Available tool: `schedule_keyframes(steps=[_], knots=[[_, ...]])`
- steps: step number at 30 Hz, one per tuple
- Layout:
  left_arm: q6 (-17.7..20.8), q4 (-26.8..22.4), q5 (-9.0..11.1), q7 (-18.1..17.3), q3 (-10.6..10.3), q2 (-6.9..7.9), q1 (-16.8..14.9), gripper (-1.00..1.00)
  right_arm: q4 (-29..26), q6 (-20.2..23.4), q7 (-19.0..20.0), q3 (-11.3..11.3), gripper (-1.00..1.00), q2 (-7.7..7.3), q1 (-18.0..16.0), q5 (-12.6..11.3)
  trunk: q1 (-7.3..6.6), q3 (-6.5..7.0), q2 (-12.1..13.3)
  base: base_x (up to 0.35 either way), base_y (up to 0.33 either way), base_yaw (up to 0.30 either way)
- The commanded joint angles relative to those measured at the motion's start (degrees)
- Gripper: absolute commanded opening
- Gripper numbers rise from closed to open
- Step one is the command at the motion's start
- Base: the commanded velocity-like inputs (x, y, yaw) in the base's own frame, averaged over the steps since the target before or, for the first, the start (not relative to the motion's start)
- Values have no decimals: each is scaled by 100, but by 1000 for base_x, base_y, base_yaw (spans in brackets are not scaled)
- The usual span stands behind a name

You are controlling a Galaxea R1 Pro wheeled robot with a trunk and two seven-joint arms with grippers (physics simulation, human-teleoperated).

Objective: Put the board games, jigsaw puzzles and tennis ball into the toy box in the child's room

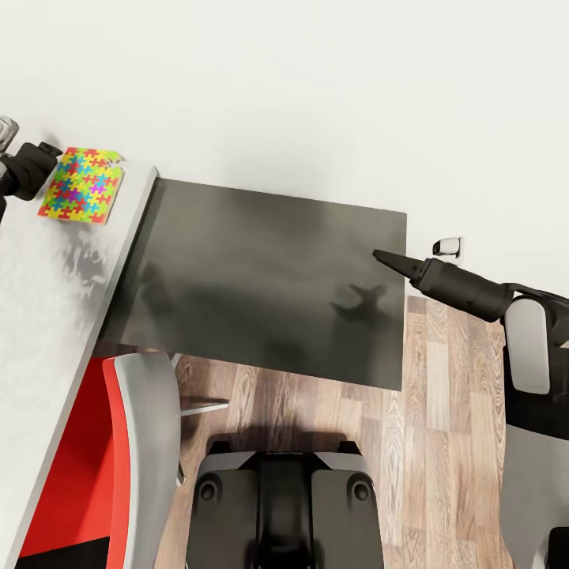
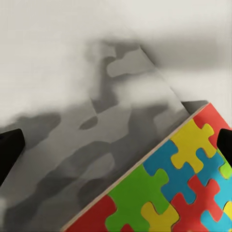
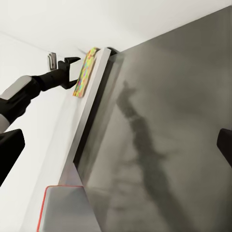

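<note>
Puzzle time: the left gripper is open and empty beside one jigsaw puzzle on the table. The right gripper looks open and empty. No toy box yet, so lots is left, I think.

Left end effector open (raised, at far left); right end effector outstretched, fingers wide apart.
</note>
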Motion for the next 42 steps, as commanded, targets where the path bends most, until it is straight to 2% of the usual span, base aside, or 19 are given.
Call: schedule_keyframes(steps=[1,7,14,24,42], knots=[[50,223,122,41,21,4,-2,100,0,23,34,-6,100,0,-4,27,5,-6,-6,0,0,0],[245,204,232,45,22,37,-40,100,0,23,-59,4,100,7,-5,26,5,-6,-6,0,0,0],[323,168,273,40,22,50,-42,100,-1,23,-134,9,100,8,-6,18,5,-6,-6,0,0,0],[495,156,287,37,22,59,-37,100,-2,23,-158,3,100,7,-13,7,5,-6,-6,0,0,-78],[526,158,284,36,23,81,1,100,-4,23,-160,-15,100,0,-15,-2,5,-6,-6,0,0,-44]])
